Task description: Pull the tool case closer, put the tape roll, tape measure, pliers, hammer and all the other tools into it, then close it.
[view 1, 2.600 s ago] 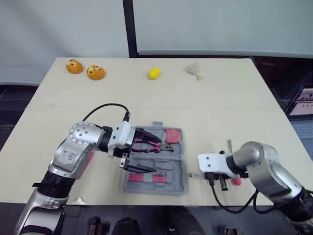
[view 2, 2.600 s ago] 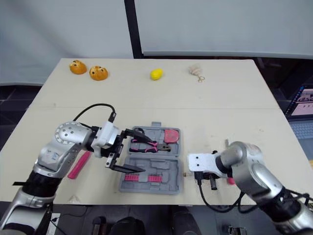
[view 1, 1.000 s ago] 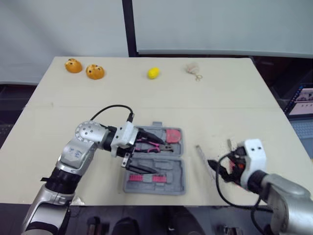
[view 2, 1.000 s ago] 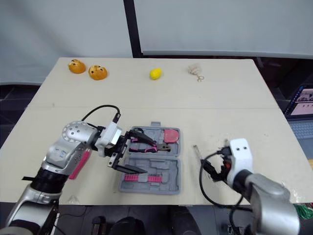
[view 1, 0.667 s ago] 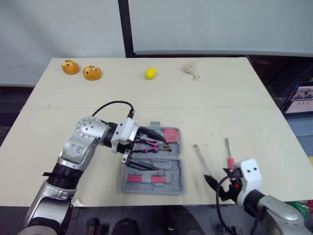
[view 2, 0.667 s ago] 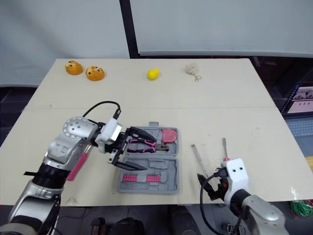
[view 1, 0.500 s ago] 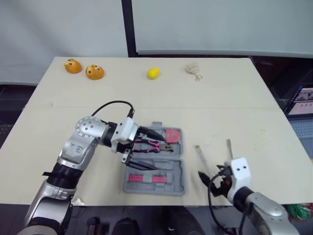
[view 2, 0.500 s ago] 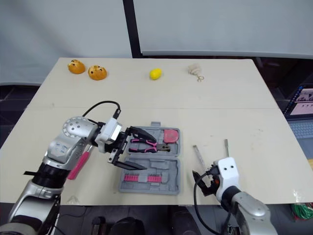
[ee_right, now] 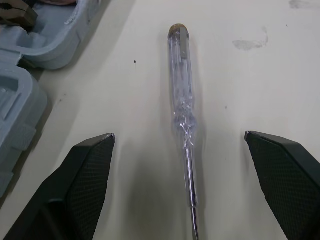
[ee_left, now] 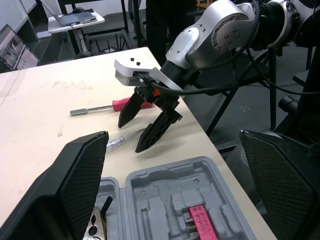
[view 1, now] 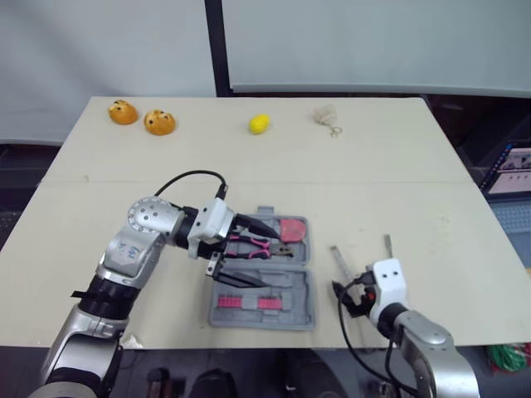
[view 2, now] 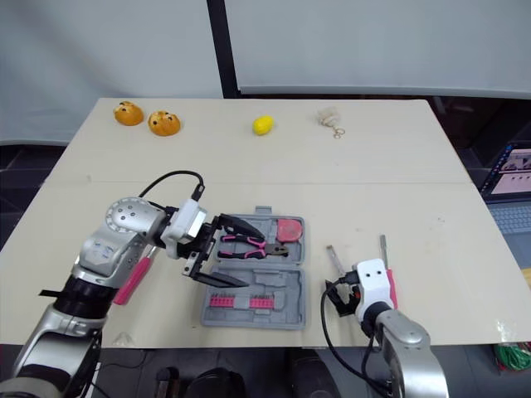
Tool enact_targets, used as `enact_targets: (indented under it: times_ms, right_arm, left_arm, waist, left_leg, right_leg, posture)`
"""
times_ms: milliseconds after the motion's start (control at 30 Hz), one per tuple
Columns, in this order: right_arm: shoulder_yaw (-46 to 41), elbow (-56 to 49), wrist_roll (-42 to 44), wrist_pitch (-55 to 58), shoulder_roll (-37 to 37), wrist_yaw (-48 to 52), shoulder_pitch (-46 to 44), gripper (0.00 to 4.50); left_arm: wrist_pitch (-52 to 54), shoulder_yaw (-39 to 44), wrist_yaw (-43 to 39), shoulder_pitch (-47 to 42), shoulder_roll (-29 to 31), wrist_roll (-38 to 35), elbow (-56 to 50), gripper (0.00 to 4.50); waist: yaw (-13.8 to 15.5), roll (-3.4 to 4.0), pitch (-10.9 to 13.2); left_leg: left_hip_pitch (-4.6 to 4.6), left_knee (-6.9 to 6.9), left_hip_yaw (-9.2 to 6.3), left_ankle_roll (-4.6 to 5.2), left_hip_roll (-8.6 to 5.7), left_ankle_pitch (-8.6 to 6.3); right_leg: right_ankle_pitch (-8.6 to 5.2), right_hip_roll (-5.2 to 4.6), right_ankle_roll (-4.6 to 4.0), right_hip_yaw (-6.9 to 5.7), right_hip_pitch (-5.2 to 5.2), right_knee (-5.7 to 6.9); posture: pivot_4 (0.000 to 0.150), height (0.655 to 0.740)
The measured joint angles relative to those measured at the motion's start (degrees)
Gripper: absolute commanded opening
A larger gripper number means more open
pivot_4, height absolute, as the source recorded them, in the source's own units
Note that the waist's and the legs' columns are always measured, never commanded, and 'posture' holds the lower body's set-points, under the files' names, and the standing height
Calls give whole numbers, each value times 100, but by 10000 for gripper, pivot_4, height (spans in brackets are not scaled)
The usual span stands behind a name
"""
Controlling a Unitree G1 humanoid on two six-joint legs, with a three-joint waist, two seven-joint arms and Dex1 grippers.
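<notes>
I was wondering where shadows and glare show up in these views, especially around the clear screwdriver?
Right wrist view: the clear screwdriver catches small bright glints along its handle, and a soft shadow lies on the table beside it, between the open fingers of the right end effector. Left eye view: the table is evenly lit, without harsh glare, and the tool case throws only a faint shadow.

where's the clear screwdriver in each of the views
Left eye view: clear screwdriver just right of the gray tool case.
Right eye view: same spot.
Left wrist view: beneath the right hand, past the case.
Right wrist view: between that hand's fingers, case beside it.
Shared landmark: the case.
</notes>
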Motion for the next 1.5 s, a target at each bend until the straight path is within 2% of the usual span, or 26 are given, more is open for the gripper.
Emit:
enact_targets:
  times_ms: [467, 567, 800, 933, 1067, 1267, 1367, 1500]
  right_arm:
    - [112, 427, 86, -118, -37, -219, -344, 44000]
    - [115, 475, 105, -116, -38, -250, -407, 36216]
    - [140, 505, 102, -70, -67, -394, -414, 678]
    - [195, 357, 104, 101, -128, -445, -403, 242]
    - [295, -463, 358, 772, -557, -283, -682, 242]
    - [846, -1514, 1560, 2645, -1533, 571, -2246, 242]
    - [1450, -1461, 2006, 3313, -1818, 833, -3210, 242]
    - [2298, -802, 2243, 3742, -1599, 916, -4404, 242]
  left_arm:
    - [0, -1, 38, -26, -1, 6, 0, 45000]
    - [0, -1, 55, -27, -1, 7, 0, 45000]
    - [3, 0, 75, -27, -1, 8, -3, 45000]
    - [6, 0, 67, -25, 62, 7, -29, 45000]
    - [25, 51, -14, 51, 356, -6, -84, 45000]
    - [-77, 437, -358, 449, 1249, 8, 68, 45000]
    - [-395, 629, -578, 674, 1647, 166, 476, 45000]
    - [-959, 683, -681, 869, 1983, 479, 1106, 45000]
  waist:
    - [-1, 0, 0]
    - [-2, 0, 0]
    - [-5, 0, 0]
    - [-6, 1, -1]
    - [-26, 3, 1]
    - [-28, 4, 1]
    - [-24, 3, 1]
    - [-26, 2, 0]
  left_leg:
    - [0, 1, 1, 0, 0, 0]
    - [0, 1, 1, 0, 1, 0]
    - [1, 1, 1, 0, 2, 0]
    - [0, 1, 2, -1, 3, 0]
    - [1, 1, 4, -2, 7, 1]
    - [3, 0, 0, -3, 11, 1]
    - [-1, 0, 0, 0, 10, -1]
    - [-6, -1, 2, 3, 10, -2]
  right_leg:
    - [0, 0, 0, 0, 0, 1]
    - [0, 0, 0, 0, 0, 1]
    - [0, 1, 0, 0, 0, 2]
    - [0, 1, 0, 0, 0, 1]
    - [0, 2, 0, 1, -4, 5]
    - [-2, 3, -6, -4, -5, 2]
    - [-4, 1, -10, -7, -10, 0]
    - [-5, -2, -12, -10, -15, -3]
  posture:
    - [1500, 7400]
    - [1500, 7400]
    - [1500, 7400]
    - [1500, 7400]
    - [1500, 7400]
    - [1500, 7400]
    - [1500, 7400]
    - [1500, 7400]
